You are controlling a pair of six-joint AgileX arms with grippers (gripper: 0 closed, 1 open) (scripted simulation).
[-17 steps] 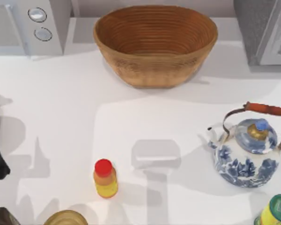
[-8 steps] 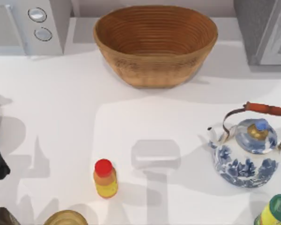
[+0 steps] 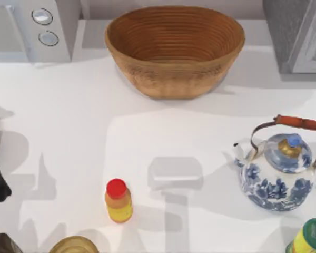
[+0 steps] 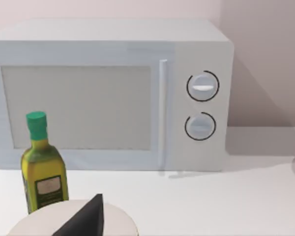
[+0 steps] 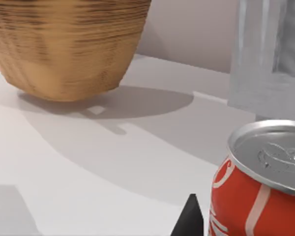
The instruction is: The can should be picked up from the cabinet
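Note:
A red can (image 5: 258,196) with a silver lid and white stripes stands upright very close in the right wrist view. One dark fingertip (image 5: 189,220) of my right gripper shows right beside the can, seemingly touching its side. Whether the fingers are closed on the can is hidden. The grey cabinet (image 5: 270,54) rises just behind the can, and it also sits at the table's back right corner (image 3: 295,34). In the left wrist view, one dark fingertip (image 4: 86,219) of my left gripper pokes up over a round pale object (image 4: 73,221).
A woven basket (image 3: 175,50) stands at the back middle and a white microwave (image 3: 34,29) at the back left. A blue-and-white kettle (image 3: 278,176) is at the right, a red-capped yellow bottle (image 3: 118,201) near the front, and a green-capped bottle (image 3: 312,238) at the front right corner.
The green-capped bottle at the front right corner has slipped slightly toward the lower right edge of the top view. Everything else stays as it was.

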